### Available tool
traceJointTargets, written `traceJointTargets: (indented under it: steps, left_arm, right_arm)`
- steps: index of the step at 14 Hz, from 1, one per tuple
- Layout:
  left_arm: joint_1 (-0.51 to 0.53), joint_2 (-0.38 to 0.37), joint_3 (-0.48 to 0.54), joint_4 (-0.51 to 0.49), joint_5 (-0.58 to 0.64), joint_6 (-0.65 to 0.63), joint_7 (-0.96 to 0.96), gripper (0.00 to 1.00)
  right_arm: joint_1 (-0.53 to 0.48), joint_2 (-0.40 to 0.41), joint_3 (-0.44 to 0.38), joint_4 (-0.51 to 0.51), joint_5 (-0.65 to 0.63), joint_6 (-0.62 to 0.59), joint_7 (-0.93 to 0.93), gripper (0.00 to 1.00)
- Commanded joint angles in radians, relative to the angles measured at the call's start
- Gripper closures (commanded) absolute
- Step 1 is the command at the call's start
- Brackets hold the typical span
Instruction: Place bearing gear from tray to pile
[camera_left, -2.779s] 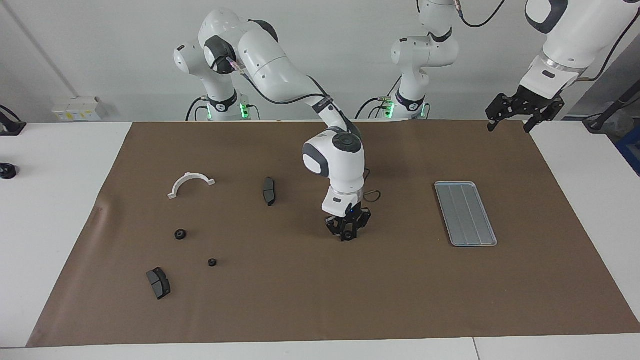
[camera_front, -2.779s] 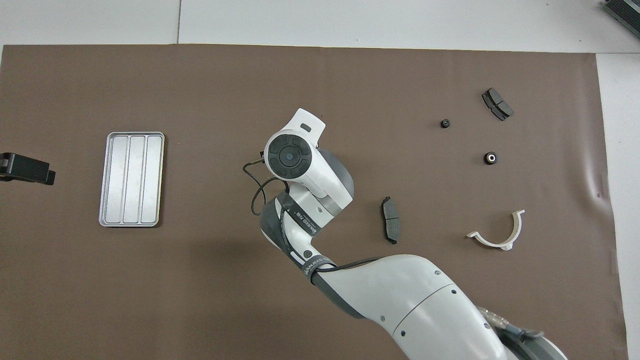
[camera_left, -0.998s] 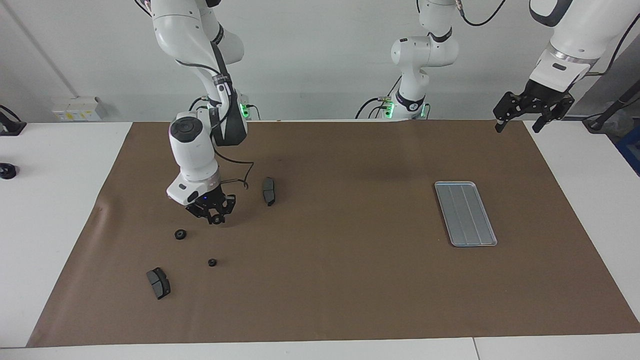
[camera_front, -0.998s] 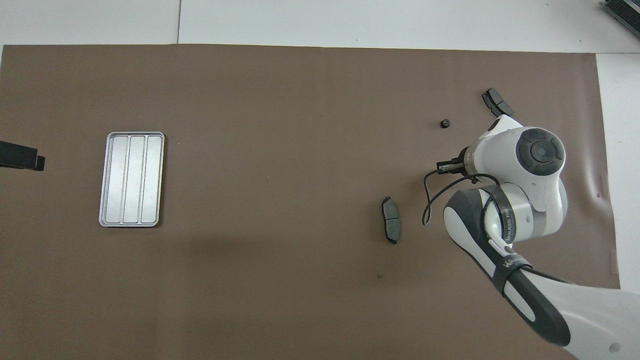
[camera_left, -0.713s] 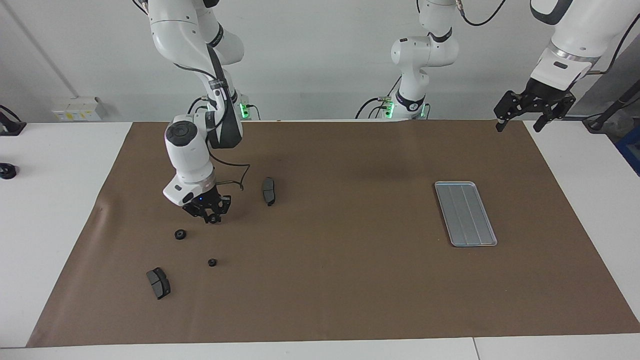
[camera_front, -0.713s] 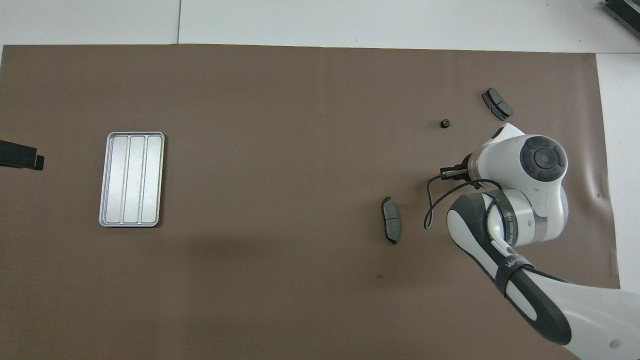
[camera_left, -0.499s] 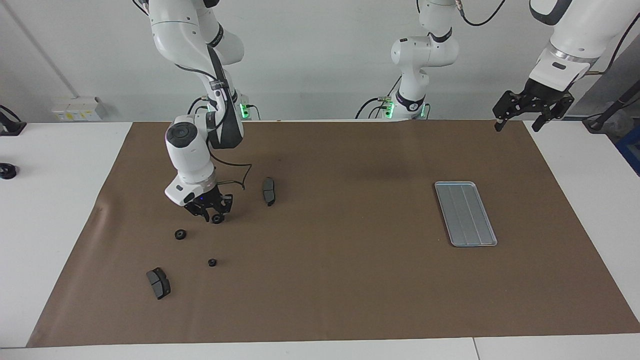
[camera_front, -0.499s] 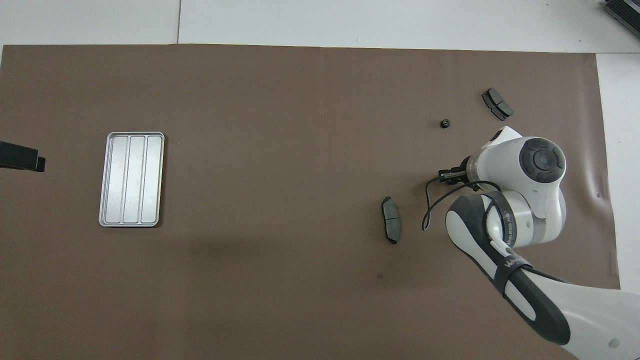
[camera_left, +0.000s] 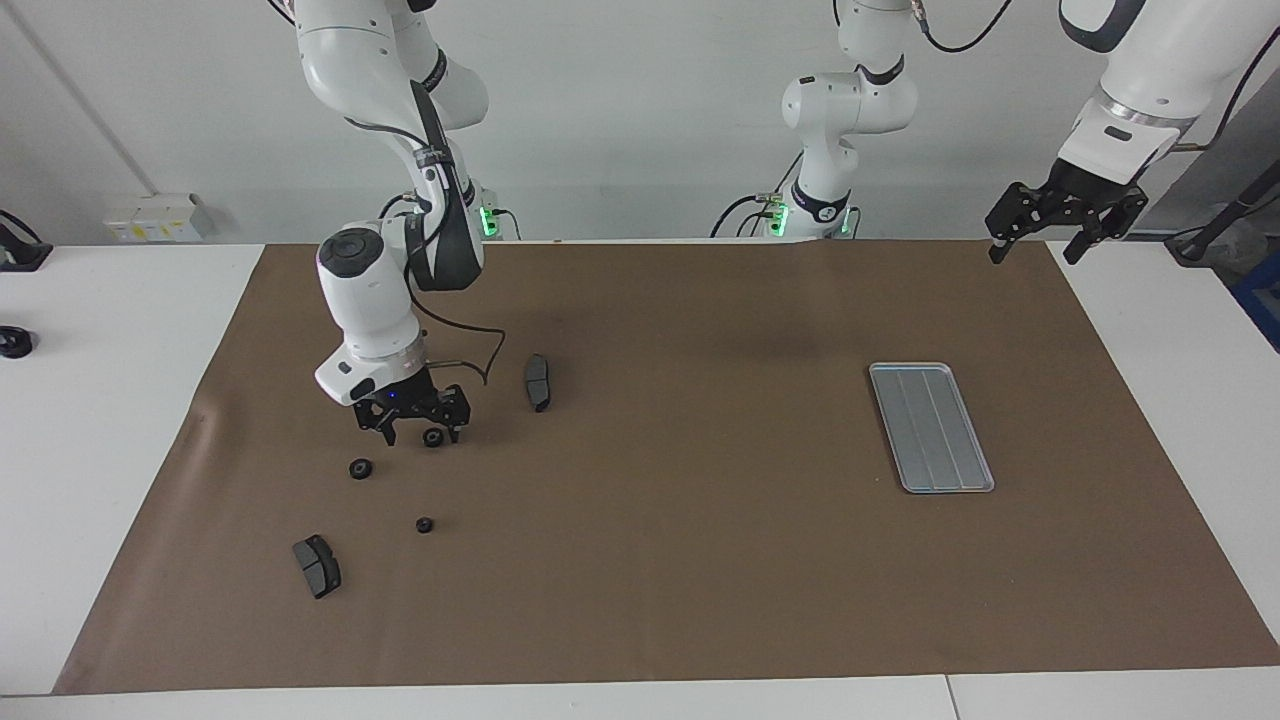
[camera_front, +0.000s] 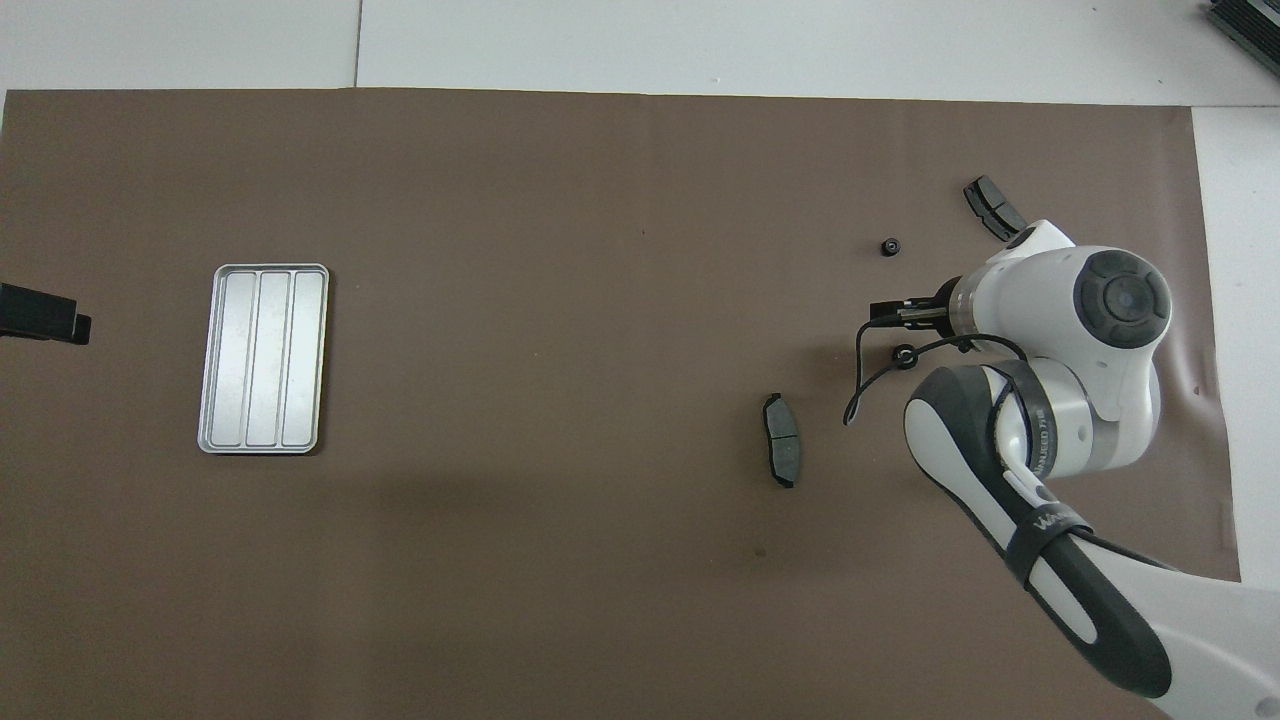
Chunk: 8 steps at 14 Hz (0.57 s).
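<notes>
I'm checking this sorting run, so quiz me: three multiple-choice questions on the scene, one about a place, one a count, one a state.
1. Where does the tray lie?
A. toward the left arm's end of the mat
B. among the pads
C. under the right gripper

2. How many gears show on the mat in the facing view?
A. one
B. three
C. five

3. The right gripper is:
A. shut on a pad
B. open over a gear
C. out of view

Answers:
1 A: the tray lies alone at the left arm's end.
2 B: the gears are at and.
3 B: its fingertips stand apart above the first of them.
</notes>
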Motion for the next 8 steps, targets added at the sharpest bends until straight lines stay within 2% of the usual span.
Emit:
traceJointTargets:
  steps: [1, 5, 8]
  left_arm:
    - [0.012, -0.001, -0.006, -0.001, -0.004, -0.009, -0.008, 0.00]
    - [0.012, -0.001, -0.006, -0.001, -0.004, -0.004, 0.006, 0.00]
    - [0.014, 0.000, -0.006, -0.001, -0.004, -0.011, 0.001, 0.00]
  right_arm:
    - [-0.034, -0.020, 0.005, 0.089, 0.009, -0.112, 0.011, 0.00]
    - [-0.058, -0.080, 0.005, 0.209, 0.008, -0.317, 0.009, 0.00]
    - [-0.119, -0.134, 0.017, 0.295, 0.003, -0.482, -0.002, 0.00]
